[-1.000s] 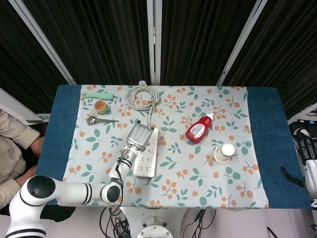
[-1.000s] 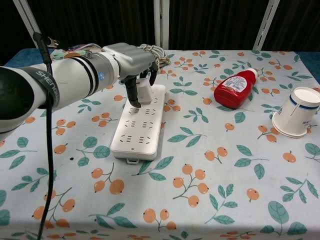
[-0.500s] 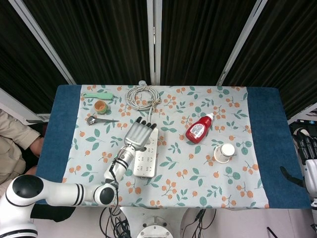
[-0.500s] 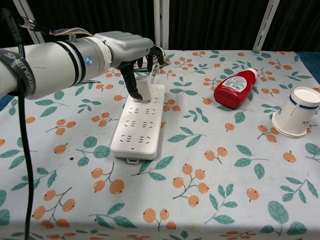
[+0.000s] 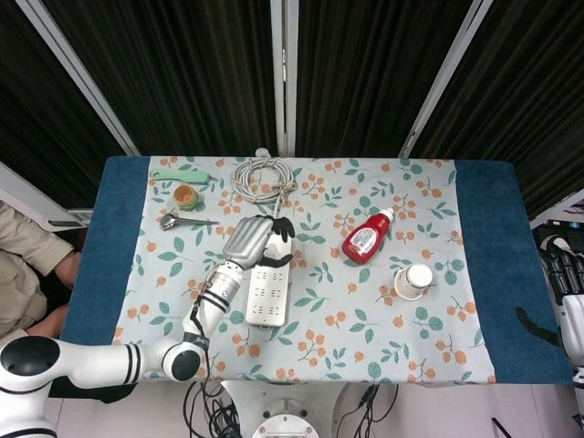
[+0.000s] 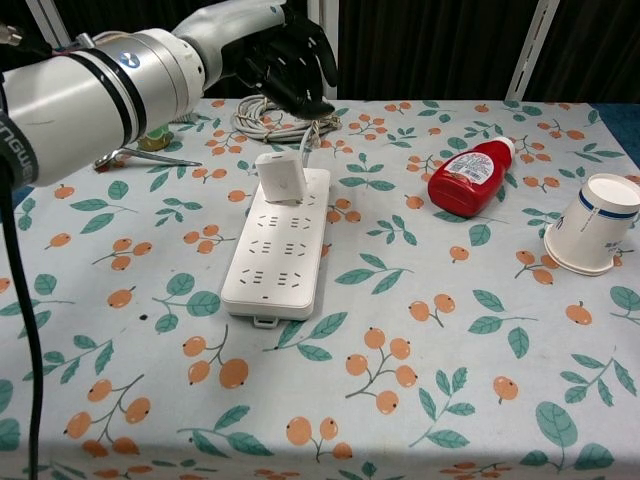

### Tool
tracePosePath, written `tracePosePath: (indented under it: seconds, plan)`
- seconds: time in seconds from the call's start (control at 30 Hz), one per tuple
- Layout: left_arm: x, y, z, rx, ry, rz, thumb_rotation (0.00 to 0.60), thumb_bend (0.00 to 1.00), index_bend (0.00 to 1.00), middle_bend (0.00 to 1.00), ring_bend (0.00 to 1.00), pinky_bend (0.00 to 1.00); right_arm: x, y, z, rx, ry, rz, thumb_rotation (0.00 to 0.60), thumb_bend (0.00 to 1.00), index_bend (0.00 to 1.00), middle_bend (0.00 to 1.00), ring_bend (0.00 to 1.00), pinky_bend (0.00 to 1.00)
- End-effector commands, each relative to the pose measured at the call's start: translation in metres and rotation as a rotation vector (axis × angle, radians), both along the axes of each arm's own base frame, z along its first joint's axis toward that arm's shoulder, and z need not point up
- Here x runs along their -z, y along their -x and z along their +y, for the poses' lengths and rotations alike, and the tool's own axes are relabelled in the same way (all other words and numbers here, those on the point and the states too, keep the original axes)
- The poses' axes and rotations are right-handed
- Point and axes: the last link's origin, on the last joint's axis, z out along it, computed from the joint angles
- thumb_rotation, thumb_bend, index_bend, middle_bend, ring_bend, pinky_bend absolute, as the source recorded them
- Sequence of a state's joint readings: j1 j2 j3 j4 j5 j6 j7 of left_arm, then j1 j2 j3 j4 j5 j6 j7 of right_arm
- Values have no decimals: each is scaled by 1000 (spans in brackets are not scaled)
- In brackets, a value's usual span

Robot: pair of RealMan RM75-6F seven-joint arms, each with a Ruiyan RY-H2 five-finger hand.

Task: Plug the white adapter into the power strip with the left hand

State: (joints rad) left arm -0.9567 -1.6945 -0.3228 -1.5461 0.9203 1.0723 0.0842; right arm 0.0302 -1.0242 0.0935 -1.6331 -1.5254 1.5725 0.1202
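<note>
White adapter [image 6: 281, 178] seated upright in the far-end socket of the power strip [image 6: 277, 246], touching nothing but the strip. Strip lying lengthwise on the floral cloth of the table [image 6: 420, 340], its cable running back to a coiled cord [image 6: 275, 118] at the far edge.

Left hand [image 6: 283, 55] raised above and behind the adapter, clear of it, palm down, dark fingers [image 6: 312, 60] spread and slightly curved, holding nothing. From the head view, same left hand [image 5: 253, 239] over the strip's far end, forearm stretching back toward the near-left corner.

Right hand [image 5: 568, 292] just visible at the right edge of the head view, off the table and well apart from everything on it; too little showing to tell how the fingers lie.

Red sauce bottle [image 6: 470, 177] on its side to the right of the strip, cap pointing away. White paper cup [image 6: 596, 224] standing upside down nearer the right edge, mouth down on the cloth. At the far left: a green comb-like item [image 5: 180, 176], a small round orange-and-green object [image 5: 184, 196] and a metal tool [image 5: 182, 220], near one another. Person's arm in a tan sleeve [image 5: 27, 265] at the left border.
</note>
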Motion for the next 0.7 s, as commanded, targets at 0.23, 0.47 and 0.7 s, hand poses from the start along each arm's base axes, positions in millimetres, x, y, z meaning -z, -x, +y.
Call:
tracePosePath:
  seconds: [0.23, 0.47, 0.7]
  plan:
    - [20, 5, 1, -302, 405, -691, 600, 404, 677, 731, 652, 761, 1, -2, -1, -4, -2, 2, 600, 159, 0, 0, 0, 0]
    - [32, 11, 10, -404, 493, -822, 600, 415, 721, 794, 713, 806, 0, -1, -1, 5, 4, 4, 600, 159, 0, 0, 0, 0]
    - [44, 9, 18, -439, 502, -875, 600, 415, 723, 797, 715, 807, 2, 0, -4, 9, -3, 1, 600, 159, 0, 0, 0, 0]
